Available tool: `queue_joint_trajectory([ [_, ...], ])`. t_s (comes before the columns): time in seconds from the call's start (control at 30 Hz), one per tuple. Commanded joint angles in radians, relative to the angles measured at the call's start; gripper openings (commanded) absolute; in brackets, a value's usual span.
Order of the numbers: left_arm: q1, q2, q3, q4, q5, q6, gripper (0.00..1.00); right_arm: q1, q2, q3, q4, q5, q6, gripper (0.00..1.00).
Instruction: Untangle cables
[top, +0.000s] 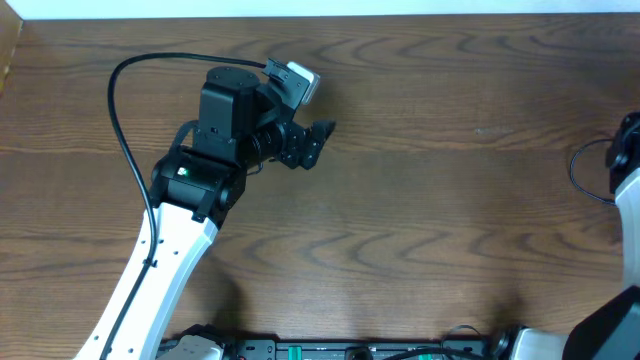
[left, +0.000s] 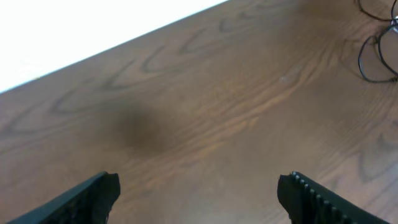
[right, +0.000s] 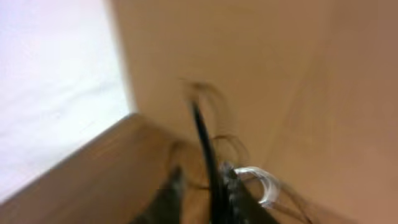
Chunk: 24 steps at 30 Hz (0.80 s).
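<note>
The cables show in the right wrist view, blurred: a thin black cord (right: 202, 134) and a white loop (right: 261, 180) run up from between my right gripper's (right: 205, 190) fingers, which look shut on them. In the overhead view a thin black cable loop (top: 580, 172) shows at the right edge beside the right arm (top: 628, 150). The left wrist view shows black cable loops (left: 373, 59) far at the top right. My left gripper (top: 320, 140) is open and empty above bare wood at the upper left, its jaws (left: 199, 190) wide apart.
The thick black robot cable (top: 120, 120) arcs behind the left arm. The dark wooden table (top: 430, 200) ends at a white far edge (top: 400, 8). Equipment sits along the front edge (top: 350, 350).
</note>
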Motion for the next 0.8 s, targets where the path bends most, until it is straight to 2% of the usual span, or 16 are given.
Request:
queue_joint_trajectory([
  [0.0,0.003,0.003,0.010,-0.027,-0.010,0.006,0.87,-0.048,0.082,0.006,0.022,-0.378,0.015,0.20],
  [0.13,0.003,0.003,0.010,-0.059,-0.010,0.006,0.87,-0.116,0.166,0.006,0.019,-0.401,0.052,0.02],
  [0.27,0.003,0.003,0.010,-0.067,-0.010,0.006,0.87,-0.224,0.235,0.006,-0.051,-0.525,0.194,0.01],
  [0.37,0.003,0.003,0.010,-0.063,-0.010,0.006,0.86,-0.285,0.278,0.006,-0.077,-0.651,0.233,0.01],
  [0.4,0.003,0.003,0.010,-0.061,-0.010,0.006,0.86,-0.301,0.288,0.006,-0.084,-0.695,0.233,0.04],
  [0.43,0.003,0.003,0.010,-0.060,-0.010,0.006,0.87,-0.309,0.293,0.006,-0.090,-0.725,0.232,0.11],
  [0.47,0.003,0.003,0.010,-0.059,-0.010,0.006,0.86,-0.314,0.293,0.006,-0.096,-0.744,0.232,0.25],
  [0.53,0.003,0.003,0.010,-0.054,-0.010,0.006,0.86,-0.313,0.288,0.006,-0.097,-0.774,0.225,0.32],
  [0.6,0.003,0.003,0.010,-0.051,-0.010,0.006,0.86,-0.303,0.274,0.006,-0.085,-0.819,0.214,0.46],
  [0.63,0.003,0.003,0.010,-0.051,-0.010,0.006,0.86,-0.295,0.265,0.006,-0.081,-0.841,0.214,0.55],
  [0.67,0.003,0.003,0.010,-0.052,-0.010,0.006,0.86,-0.286,0.255,0.006,-0.074,-0.862,0.214,0.69],
  [0.7,0.003,0.003,0.010,-0.052,-0.010,0.006,0.86,-0.277,0.243,0.006,-0.072,-0.882,0.214,0.75],
  [0.77,0.003,0.003,0.010,-0.051,-0.010,0.006,0.86,-0.247,0.217,0.006,-0.076,-0.924,0.214,0.77],
])
